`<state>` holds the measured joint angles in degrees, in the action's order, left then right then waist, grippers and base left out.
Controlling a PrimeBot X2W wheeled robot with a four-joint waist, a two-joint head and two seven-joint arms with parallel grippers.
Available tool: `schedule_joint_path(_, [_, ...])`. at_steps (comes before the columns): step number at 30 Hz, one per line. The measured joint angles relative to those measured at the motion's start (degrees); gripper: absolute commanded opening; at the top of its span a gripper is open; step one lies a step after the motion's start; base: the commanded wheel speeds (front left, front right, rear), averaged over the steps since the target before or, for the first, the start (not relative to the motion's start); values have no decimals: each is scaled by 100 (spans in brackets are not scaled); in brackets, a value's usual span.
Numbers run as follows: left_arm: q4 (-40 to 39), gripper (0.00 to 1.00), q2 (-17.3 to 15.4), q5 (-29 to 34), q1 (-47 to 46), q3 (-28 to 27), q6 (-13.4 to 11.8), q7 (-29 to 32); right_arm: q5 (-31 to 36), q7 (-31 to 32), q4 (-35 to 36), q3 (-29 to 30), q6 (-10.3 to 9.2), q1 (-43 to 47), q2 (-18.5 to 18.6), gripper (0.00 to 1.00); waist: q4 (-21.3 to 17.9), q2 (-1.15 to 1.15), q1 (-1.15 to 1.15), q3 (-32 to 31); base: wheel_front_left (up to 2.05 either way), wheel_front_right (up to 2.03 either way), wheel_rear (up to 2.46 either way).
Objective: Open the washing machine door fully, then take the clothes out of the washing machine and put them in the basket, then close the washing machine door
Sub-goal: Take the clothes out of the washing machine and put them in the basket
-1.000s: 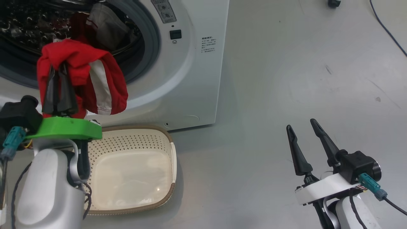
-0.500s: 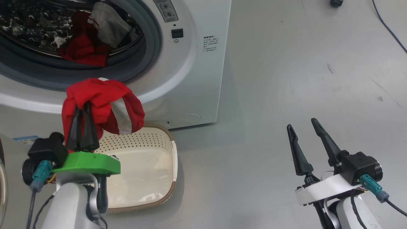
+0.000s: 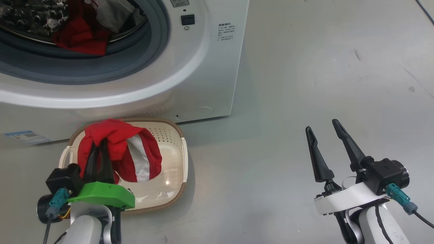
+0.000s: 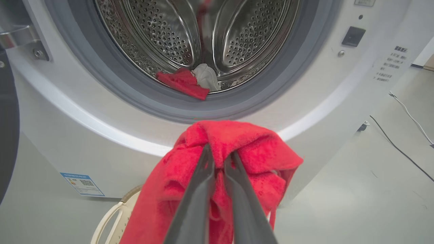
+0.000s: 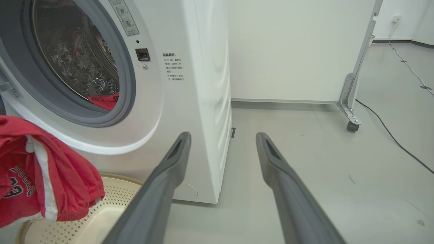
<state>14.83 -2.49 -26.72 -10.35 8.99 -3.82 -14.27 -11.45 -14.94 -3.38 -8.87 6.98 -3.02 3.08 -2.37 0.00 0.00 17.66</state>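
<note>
Left hand (image 3: 99, 145), pinching the red garment (image 3: 135, 152), had dropped from the drum mouth to over the basket (image 3: 182, 159). Release judged next. Right hand (image 3: 321, 125) spread, idle. More clothes (image 3: 79, 39) remained in the washing machine (image 3: 203, 67).

red garment (image 5: 64, 176): "BULLS", "23" beneath, partly folded
washing machine (image 5: 200, 101) front print: too small to read
blue label (image 4: 82, 184): illegible
</note>
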Motion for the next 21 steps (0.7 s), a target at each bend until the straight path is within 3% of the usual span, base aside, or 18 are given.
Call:
schedule_joint_path(11, [873, 0, 5, -51, -86, 32, -51, 25, -10, 0, 157, -127, 1, -257, -2, 100, -122, 0, 0, 597, 0, 0, 0])
schedule_joint_path(21, [1874, 0, 11, -110, -786, 91, -47, 420, -71, 0, 269, -175, 1, -533, -4, 100, -386, 0, 0, 1198, 0, 0, 0])
